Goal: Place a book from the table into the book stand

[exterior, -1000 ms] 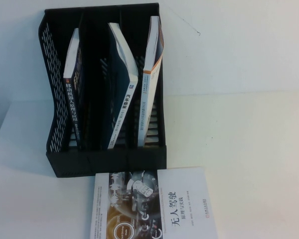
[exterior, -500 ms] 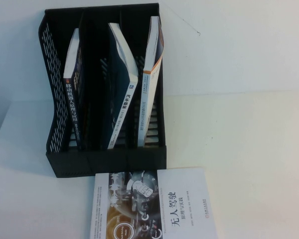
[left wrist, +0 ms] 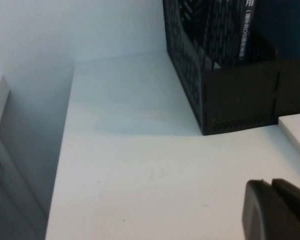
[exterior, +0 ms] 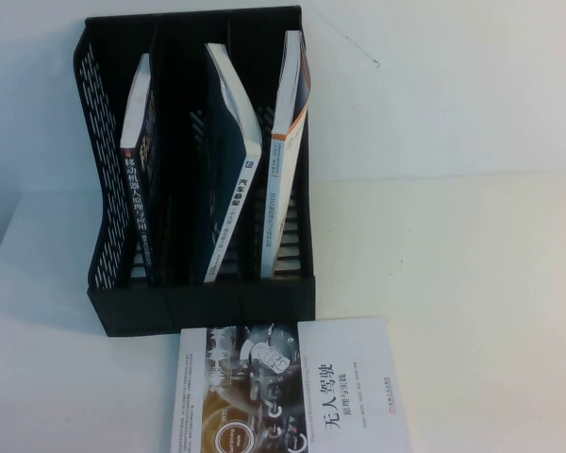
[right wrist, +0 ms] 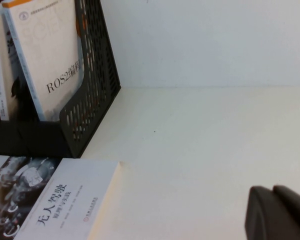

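The black book stand (exterior: 198, 307) stands on the white table (exterior: 472, 283) at the back left. The black book (exterior: 137, 189) with the white Chinese title stands upright in its left slot; its spine also shows in the left wrist view (left wrist: 245, 20). My left gripper (left wrist: 271, 182) is shut and empty, low over bare table to the left of the stand (left wrist: 240, 100). My right gripper (right wrist: 272, 189) is shut and empty over bare table to the right of the stand (right wrist: 90, 100). Neither gripper shows in the high view.
A dark teal book with a white spine (exterior: 236, 179) leans in the middle slot. A pale book (exterior: 288, 104) stands in the right slot. A white-and-grey book with a gear photo (exterior: 292, 392) lies flat in front of the stand.
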`<control>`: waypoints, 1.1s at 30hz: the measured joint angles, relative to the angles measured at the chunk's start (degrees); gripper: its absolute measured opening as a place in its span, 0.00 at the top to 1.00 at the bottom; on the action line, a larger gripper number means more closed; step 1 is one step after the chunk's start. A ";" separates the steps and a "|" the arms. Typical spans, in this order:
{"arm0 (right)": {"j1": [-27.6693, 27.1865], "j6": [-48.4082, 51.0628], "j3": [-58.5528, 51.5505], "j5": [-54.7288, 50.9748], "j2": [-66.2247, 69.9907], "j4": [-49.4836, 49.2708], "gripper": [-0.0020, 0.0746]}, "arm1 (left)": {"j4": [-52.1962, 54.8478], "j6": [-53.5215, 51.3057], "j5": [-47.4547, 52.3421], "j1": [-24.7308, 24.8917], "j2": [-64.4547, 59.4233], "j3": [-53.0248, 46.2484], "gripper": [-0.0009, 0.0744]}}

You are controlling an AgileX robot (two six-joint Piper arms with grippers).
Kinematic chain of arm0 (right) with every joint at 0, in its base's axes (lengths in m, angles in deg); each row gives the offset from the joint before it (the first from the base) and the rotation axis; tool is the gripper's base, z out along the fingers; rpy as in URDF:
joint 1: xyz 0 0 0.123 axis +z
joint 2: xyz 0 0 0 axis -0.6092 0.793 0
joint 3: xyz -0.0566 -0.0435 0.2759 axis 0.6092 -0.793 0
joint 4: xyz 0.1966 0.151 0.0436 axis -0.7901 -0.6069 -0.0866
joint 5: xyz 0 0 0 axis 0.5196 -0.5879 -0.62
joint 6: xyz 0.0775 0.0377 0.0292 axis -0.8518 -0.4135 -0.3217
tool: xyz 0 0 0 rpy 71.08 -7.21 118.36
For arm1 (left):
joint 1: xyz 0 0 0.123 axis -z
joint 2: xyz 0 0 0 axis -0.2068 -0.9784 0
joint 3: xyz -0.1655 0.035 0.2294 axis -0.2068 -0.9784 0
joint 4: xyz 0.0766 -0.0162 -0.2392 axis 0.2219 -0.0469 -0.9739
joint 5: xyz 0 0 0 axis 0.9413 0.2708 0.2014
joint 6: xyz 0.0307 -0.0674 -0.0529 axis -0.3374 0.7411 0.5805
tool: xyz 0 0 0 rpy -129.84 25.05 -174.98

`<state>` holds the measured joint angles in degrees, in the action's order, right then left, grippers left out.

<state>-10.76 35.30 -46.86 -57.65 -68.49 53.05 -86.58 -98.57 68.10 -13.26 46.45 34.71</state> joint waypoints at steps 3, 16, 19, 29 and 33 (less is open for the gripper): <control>0.00 0.00 0.00 0.00 0.00 0.00 0.97 | 6.16 9.68 0.00 0.00 0.00 0.00 0.99; 0.00 0.00 0.00 0.00 0.00 0.00 0.97 | 13.90 20.82 -0.44 0.00 0.00 0.00 0.99; 0.00 0.00 0.00 0.00 0.00 0.00 0.97 | 14.28 21.00 -0.44 0.00 0.00 0.00 0.99; 0.00 0.00 0.00 0.00 0.00 0.00 0.97 | 14.27 21.00 -0.44 -0.46 0.00 0.00 0.99; 0.00 0.00 0.00 0.00 0.00 0.00 0.97 | 14.27 21.00 -0.44 -0.60 0.00 0.00 0.99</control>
<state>-10.76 35.30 -46.86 -57.65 -68.49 53.05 -72.31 -77.58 67.65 -13.86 46.45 34.71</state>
